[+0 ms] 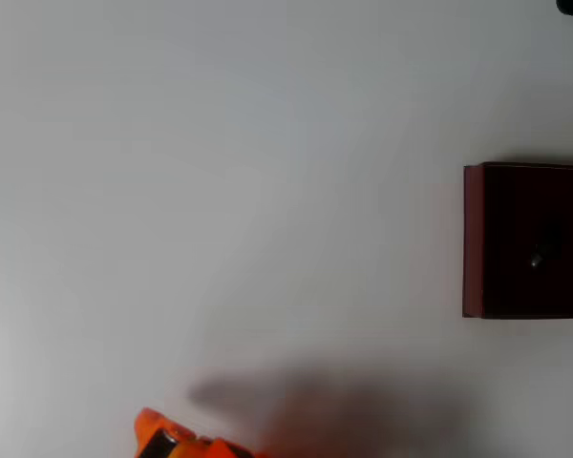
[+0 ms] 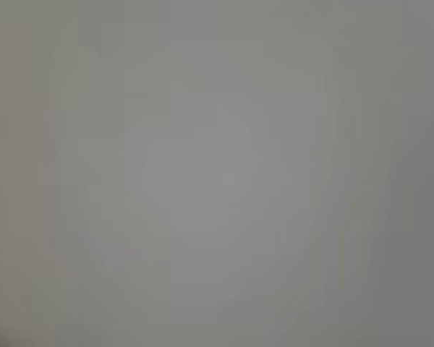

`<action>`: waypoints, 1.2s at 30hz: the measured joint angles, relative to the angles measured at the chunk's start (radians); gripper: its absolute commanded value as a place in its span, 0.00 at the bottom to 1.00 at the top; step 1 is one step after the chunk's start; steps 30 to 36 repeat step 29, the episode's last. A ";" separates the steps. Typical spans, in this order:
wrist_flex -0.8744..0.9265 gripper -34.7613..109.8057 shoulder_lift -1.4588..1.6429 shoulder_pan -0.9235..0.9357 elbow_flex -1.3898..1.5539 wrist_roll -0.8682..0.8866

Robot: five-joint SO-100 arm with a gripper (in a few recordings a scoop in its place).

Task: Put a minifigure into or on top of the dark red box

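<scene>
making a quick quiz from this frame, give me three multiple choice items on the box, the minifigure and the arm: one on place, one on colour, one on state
1. Where is the box in the overhead view?
A. at the right edge
B. at the top left corner
C. in the middle

2. What colour is the arm part at the bottom edge?
A. blue
B. orange
C. green

3. Where is the minifigure now?
A. on the bare table
B. held up in the air over the table
C. on top of the box

Answers:
1. A, since the box is cut off by the right border of the picture.
2. B, since the bit of arm above the bottom border is bright orange.
3. C, since a small dark shape with a paler end lies on the box's dark top, above the reddish side.
</scene>
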 measured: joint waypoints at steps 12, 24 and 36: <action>0.000 0.24 0.003 -0.083 0.009 -0.009; 0.000 0.24 0.003 -0.086 0.009 -0.008; 0.000 0.24 0.003 -0.086 0.009 -0.008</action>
